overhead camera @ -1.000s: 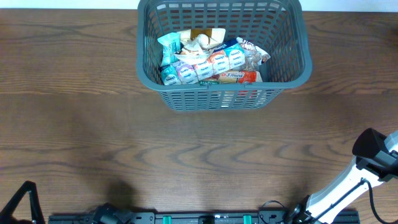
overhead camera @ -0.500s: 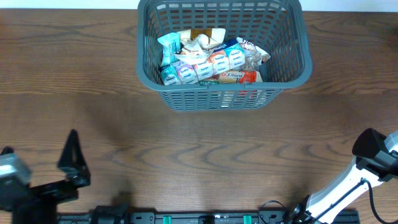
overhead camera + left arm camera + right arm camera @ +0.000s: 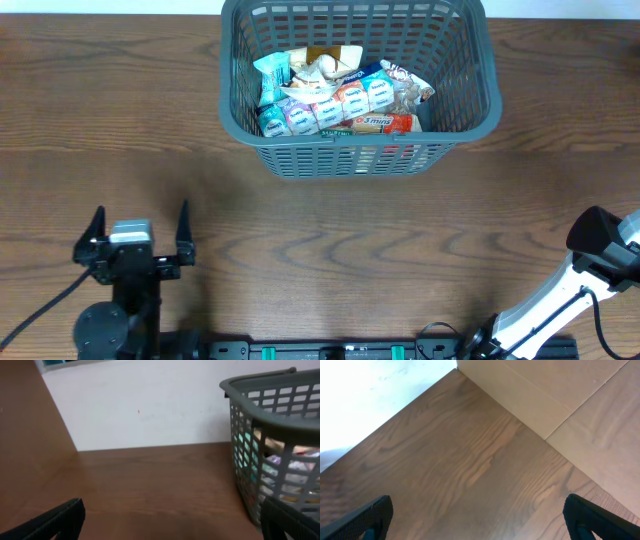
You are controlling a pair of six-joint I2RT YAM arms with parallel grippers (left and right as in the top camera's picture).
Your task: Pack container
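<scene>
Container (image 3: 355, 160) judged packed (packets (image 3: 335, 100) all seen inside) | left gripper (image 3: 140, 233), right gripper (image 3: 477, 519) spread wide, empty | container best left undisturbed

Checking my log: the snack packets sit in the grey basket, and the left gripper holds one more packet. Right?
Not quite. The snack packets sit in the grey basket, but the left gripper is open and empty, as the overhead view shows.

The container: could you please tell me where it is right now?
In the overhead view the container sits at the far edge of the table, near the middle; the left wrist view has it on the right.
</scene>
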